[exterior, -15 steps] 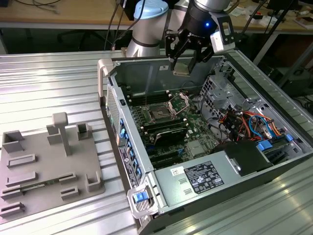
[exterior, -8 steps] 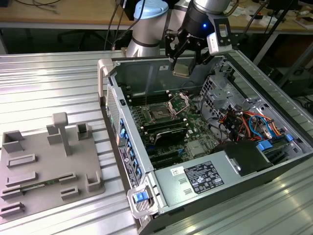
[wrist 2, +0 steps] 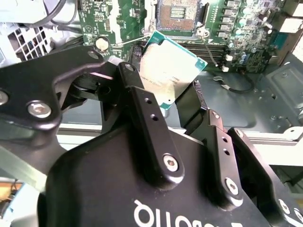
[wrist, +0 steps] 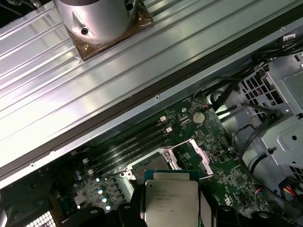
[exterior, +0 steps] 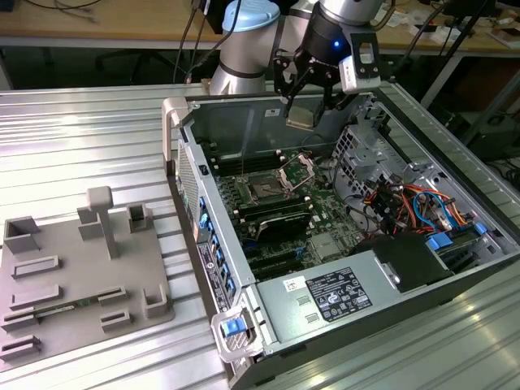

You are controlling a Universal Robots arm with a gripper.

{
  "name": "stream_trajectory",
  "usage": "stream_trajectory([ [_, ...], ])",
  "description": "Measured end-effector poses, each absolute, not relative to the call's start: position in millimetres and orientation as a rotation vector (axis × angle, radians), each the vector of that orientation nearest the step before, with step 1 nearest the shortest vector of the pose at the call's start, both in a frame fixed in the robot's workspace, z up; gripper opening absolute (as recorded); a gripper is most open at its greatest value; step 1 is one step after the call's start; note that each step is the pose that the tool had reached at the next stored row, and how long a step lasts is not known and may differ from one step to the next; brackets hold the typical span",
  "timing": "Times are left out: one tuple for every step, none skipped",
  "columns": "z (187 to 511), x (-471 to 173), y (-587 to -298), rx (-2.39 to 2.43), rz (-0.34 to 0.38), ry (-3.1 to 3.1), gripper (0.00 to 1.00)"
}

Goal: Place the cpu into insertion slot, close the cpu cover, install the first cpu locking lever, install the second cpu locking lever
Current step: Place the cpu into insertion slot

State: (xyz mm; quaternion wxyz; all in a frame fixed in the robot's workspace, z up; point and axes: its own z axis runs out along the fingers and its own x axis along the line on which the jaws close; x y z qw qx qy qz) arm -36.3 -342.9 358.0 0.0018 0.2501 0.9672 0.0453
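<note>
Currently I see gripper (wrist 2: 165, 92) clamped on cpu (wrist 2: 169, 61), lower edge in plain view below fingers (wrist 2: 147, 118); insertion slot (wrist 2: 177, 13) prob. uncovered, well apart, w/ room.

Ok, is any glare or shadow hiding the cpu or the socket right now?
Second wrist view: the cpu, held in the gripper, shows a pale sheen, and the insertion slot is evenly lit. First wrist view: glare streaks on the ribbed table, and the motherboard is dim. Exterior view: the insertion slot is dark but free of glare.

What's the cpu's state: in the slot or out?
Out. The gripper grips the cpu in the air above the case; the slot below lies bare, its cover raised.
</note>
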Motion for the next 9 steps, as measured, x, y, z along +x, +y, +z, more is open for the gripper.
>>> stream_trajectory([
  [358.0,-36.5,-342.9,0.792,0.142,3.033,0.55],
  [357.9,-36.7,-342.9,0.796,0.142,3.032,0.55],
  [357.9,-36.7,-342.9,0.797,0.142,3.031,0.55],
  [357.9,-36.7,-342.9,0.798,0.142,3.031,0.55],
  [357.8,-36.7,-342.9,0.798,0.142,3.031,0.55],
  [357.9,-36.8,-342.9,0.798,0.142,3.031,0.55],
  [357.8,-36.8,-342.9,0.798,0.142,3.031,0.55],
  [357.8,-36.8,-342.9,0.800,0.142,3.030,0.55],
  [357.8,-36.8,-342.9,0.806,0.142,3.029,0.55],
])
